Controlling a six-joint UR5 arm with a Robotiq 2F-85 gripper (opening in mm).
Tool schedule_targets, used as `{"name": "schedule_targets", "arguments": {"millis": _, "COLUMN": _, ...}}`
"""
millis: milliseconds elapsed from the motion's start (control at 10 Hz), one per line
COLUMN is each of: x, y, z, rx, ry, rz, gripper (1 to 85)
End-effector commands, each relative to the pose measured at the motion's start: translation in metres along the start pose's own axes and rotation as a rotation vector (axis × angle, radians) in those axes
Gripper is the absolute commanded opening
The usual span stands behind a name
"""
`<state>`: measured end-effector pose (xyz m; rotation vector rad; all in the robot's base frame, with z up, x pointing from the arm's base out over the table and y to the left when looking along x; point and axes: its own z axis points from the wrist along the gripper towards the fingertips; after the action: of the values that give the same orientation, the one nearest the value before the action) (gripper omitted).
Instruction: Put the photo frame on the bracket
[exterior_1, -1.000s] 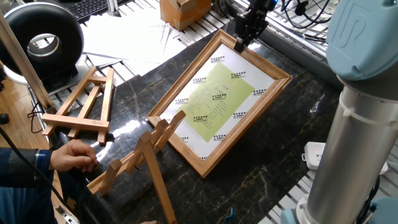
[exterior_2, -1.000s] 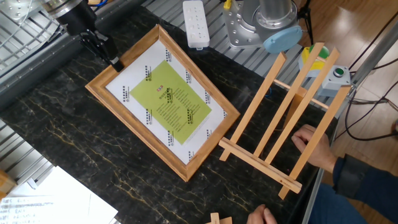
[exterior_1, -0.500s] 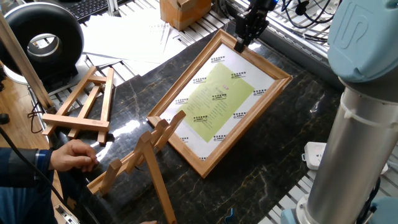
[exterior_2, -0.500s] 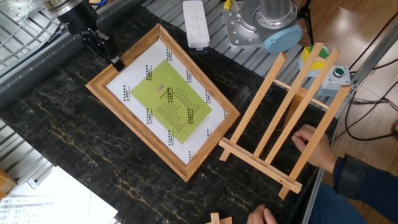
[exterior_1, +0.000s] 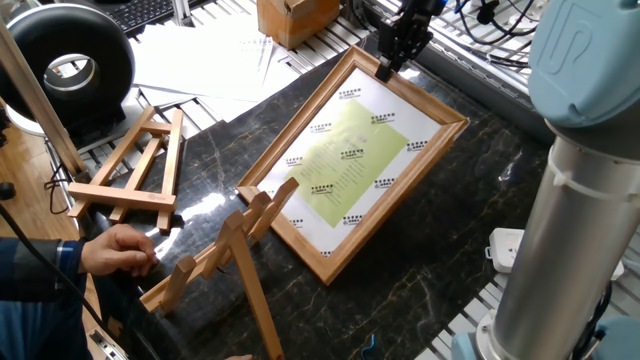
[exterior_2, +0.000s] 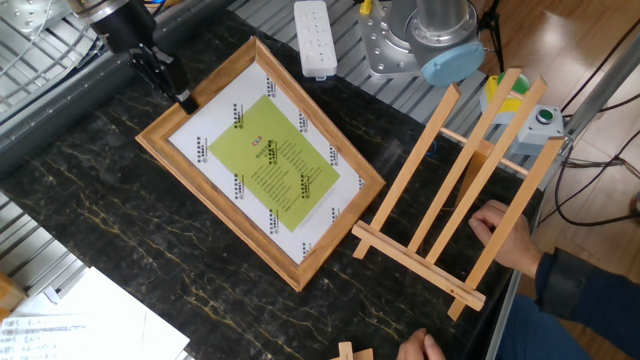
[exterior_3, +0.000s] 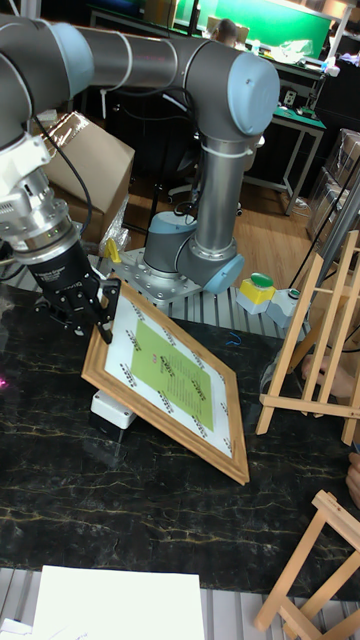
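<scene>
Item: large rectangular light-wood photo frame (exterior_2: 262, 163) around a white sheet with a yellow-green printed panel. Location: on the black marbled tabletop (exterior_2: 120, 250); in the tall fixed view the end nearest the gripper appears raised off the surface, the far end resting low.

Item: black two-finger gripper (exterior_2: 183, 98) of the grey UR5 arm (exterior_3: 215, 90). State: fingers pinched on the frame's top rail near its middle, one finger (exterior_1: 384, 68) showing inside the rail over the white sheet; judged to be grasping the frame, though the contact itself is too small to confirm.

Item: larger pale-wood bracket easel (exterior_2: 470, 190) with three long upright slats and a bottom ledge bar. Location: well apart from the gripper, beyond the frame's far end, steadied by a person's hand (exterior_2: 505, 235) in a blue sleeve.

Item: smaller stubby A-shaped wooden easel (exterior_1: 135, 165). Location: lying flat, away from the gripper; not part of the task.

Item: white power strip (exterior_2: 314, 38), just beyond the frame's near corner.

Handling note, judged: an end grip on a long frame invites swing and slip. Lift slowly, keep the frame's low edge level, carry it clear of the slat tops, then lower that edge onto the ledge bar and lean the back against the slats before loosening the fingers. Mind the person's hand at the easel.
</scene>
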<state>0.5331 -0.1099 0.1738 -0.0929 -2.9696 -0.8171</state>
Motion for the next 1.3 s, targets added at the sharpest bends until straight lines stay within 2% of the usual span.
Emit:
{"name": "schedule_targets", "arguments": {"millis": 0, "x": 0.006, "y": 0.007, "z": -0.006, "rx": -0.004, "ry": -0.007, "rz": 0.011, "gripper": 1.0}}
{"name": "schedule_targets", "arguments": {"millis": 300, "x": 0.012, "y": 0.007, "z": -0.009, "rx": 0.017, "ry": -0.008, "rz": 0.007, "gripper": 1.0}}
{"name": "schedule_targets", "arguments": {"millis": 400, "x": 0.016, "y": 0.002, "z": -0.012, "rx": 0.045, "ry": -0.006, "rz": 0.001, "gripper": 1.0}}
{"name": "schedule_targets", "arguments": {"millis": 500, "x": 0.021, "y": 0.001, "z": -0.014, "rx": 0.054, "ry": -0.003, "rz": 0.003, "gripper": 1.0}}
{"name": "schedule_targets", "arguments": {"millis": 700, "x": 0.024, "y": 0.002, "z": -0.016, "rx": 0.057, "ry": -0.004, "rz": 0.008, "gripper": 1.0}}
{"name": "schedule_targets", "arguments": {"millis": 900, "x": 0.021, "y": 0.014, "z": -0.014, "rx": 0.015, "ry": -0.013, "rz": 0.018, "gripper": 1.0}}
{"name": "schedule_targets", "arguments": {"millis": 1100, "x": 0.018, "y": 0.032, "z": -0.016, "rx": -0.062, "ry": -0.025, "rz": 0.039, "gripper": 1.0}}
{"name": "schedule_targets", "arguments": {"millis": 1200, "x": 0.017, "y": 0.035, "z": -0.018, "rx": -0.075, "ry": -0.029, "rz": 0.045, "gripper": 1.0}}
